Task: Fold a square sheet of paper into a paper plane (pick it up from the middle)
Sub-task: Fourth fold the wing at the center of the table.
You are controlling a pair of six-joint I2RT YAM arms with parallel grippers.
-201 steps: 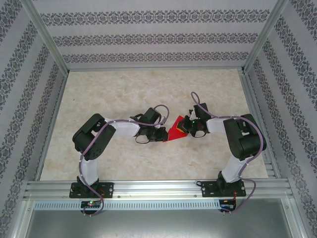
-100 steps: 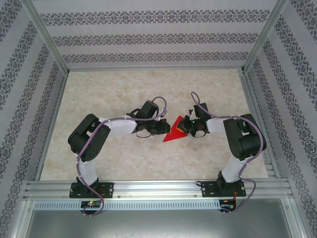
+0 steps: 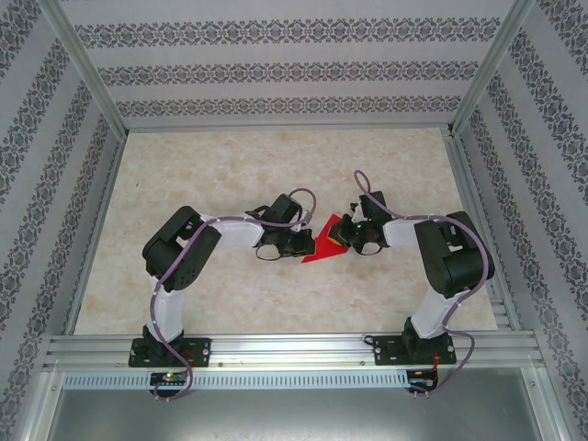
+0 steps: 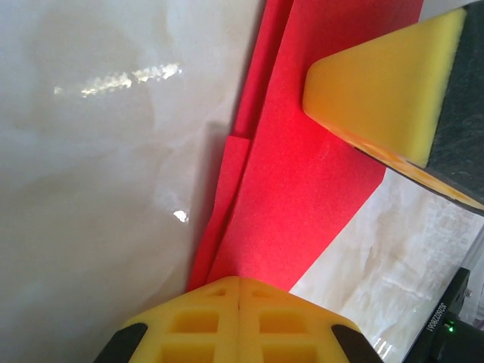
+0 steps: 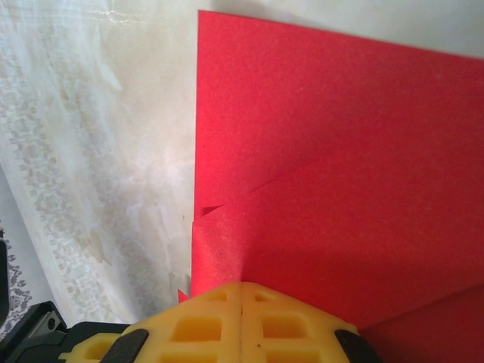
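Desk: "Where was the red sheet (image 3: 322,251)?"
Operator: "Half-folded, middle of the table (image 3: 230,175). My right gripper (image 5: 240,287) was clamped on it; my left gripper (image 4: 239,281) sat closed against its edge. I feared opposing pulls would tear it."

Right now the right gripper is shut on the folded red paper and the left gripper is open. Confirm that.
Not quite: the left gripper is shut, not open. The left wrist view shows its yellow jaws closed on the edge of the folded red paper. The right gripper is shut on it, as you said.
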